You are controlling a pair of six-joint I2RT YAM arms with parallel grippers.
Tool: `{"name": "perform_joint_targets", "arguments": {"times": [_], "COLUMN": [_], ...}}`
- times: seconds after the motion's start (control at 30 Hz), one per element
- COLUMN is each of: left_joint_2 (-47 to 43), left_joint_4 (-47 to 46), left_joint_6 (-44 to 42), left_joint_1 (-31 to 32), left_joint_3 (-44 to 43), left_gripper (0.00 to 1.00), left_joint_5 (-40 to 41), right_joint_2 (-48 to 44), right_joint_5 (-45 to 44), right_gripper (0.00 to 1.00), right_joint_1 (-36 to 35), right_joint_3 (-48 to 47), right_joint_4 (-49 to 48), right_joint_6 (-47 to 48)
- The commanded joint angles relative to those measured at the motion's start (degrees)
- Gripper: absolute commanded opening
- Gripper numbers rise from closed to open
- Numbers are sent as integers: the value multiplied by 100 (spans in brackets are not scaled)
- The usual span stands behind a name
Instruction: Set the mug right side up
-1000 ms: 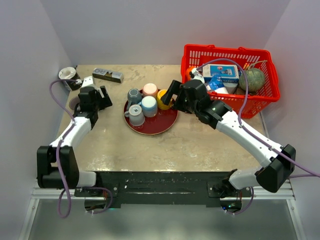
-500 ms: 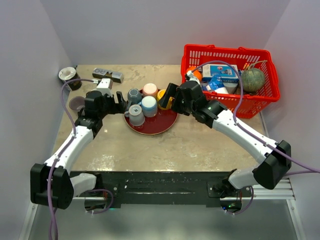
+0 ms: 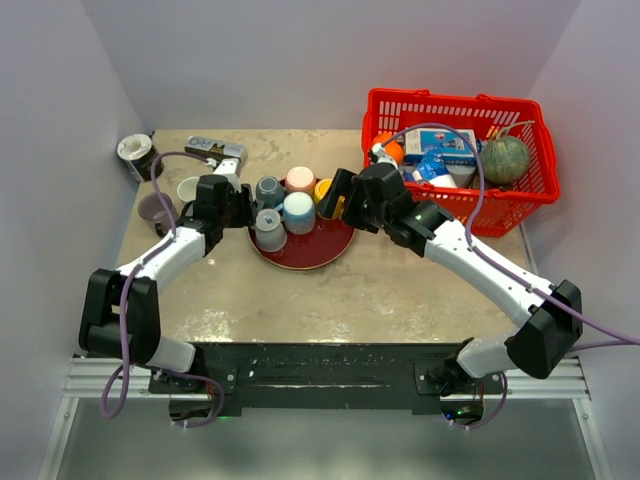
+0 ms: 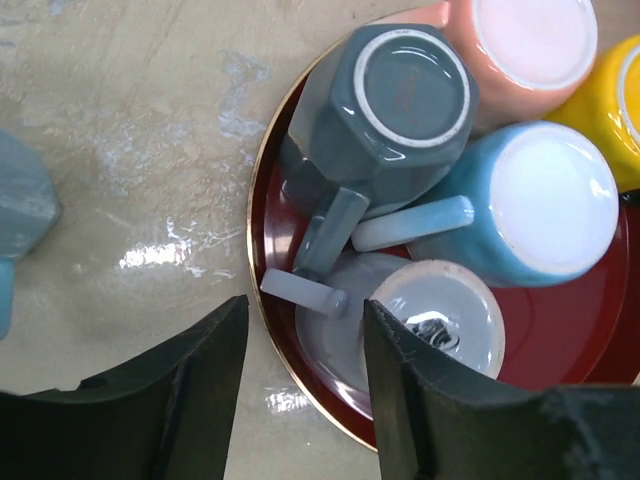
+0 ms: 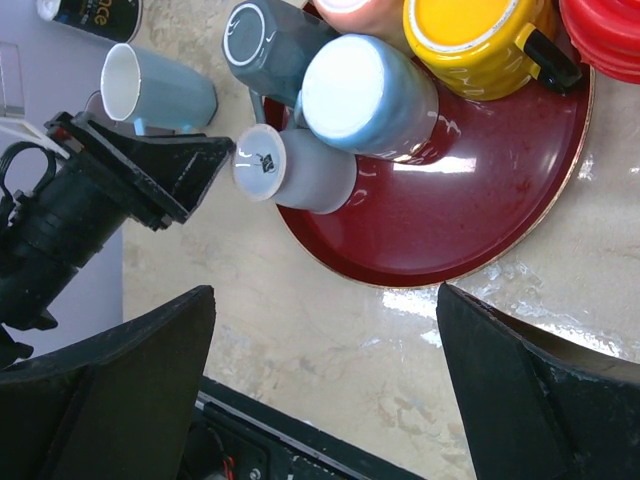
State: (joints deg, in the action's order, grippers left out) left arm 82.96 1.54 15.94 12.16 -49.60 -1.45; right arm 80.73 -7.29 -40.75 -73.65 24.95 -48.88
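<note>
grey mug [image 4: 420,320] | slate mug [image 4: 410,95] | blue mug [image 4: 545,200] | pink mug [image 4: 530,40] | yellow mug [image 4: 615,110] | dark-red plate [image 4: 580,330]

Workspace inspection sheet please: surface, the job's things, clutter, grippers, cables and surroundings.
Surface: beige marbled tabletop, glossy reflections.
Job's things: five mugs, bases up, crowded on red plate; grey mug nearest left gripper.
Clutter: pale cup standing upright, mauve cup, black cup, small box, red basket of groceries.
Grippers: left gripper open at plate's left rim, facing grey mug's handle; right gripper open beside yellow mug.
Cables: purple cables along both arms, one arching over basket.
Surroundings: pale walls on three sides.
</note>
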Motion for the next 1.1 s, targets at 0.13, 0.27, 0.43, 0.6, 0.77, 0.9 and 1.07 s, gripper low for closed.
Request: {"name": "perform_joint_targets", "arguments": {"times": [0.13, 0.27, 0.43, 0.6, 0.77, 0.9, 1.07], "left_joint_2": [308, 353, 353, 292, 46, -43, -218], "left_joint_4": [-277, -260, -277, -198, -233, -251, -338], "left_joint_6": [-48, 5, 14, 49, 260, 418, 638], "left_joint_1": [-3, 5, 23, 102, 155, 251, 383], "left_joint_3": [-67, -102, -32, 3, 170, 249, 363], "left_gripper": [44, 41, 40, 33, 32, 31, 29], "left_joint_5": [453, 321, 181, -196, -522, -812, -1050], "right_joint_2": [-84, -75, -48, -5, 39, 153, 513], "right_joint_5": [-18, -36, -18, -1, 87, 228, 579], "right_gripper": [95, 95, 95, 94, 94, 94, 94], "right_joint_1": [32, 32, 23, 23, 23, 32, 15], "right_joint_3": [87, 70, 52, 52, 78, 96, 52], "right_joint_4": [-113, -96, -104, -122, -183, -280, -359], "right_joint_6": [2, 19, 10, -7, -7, 19, 142]}}
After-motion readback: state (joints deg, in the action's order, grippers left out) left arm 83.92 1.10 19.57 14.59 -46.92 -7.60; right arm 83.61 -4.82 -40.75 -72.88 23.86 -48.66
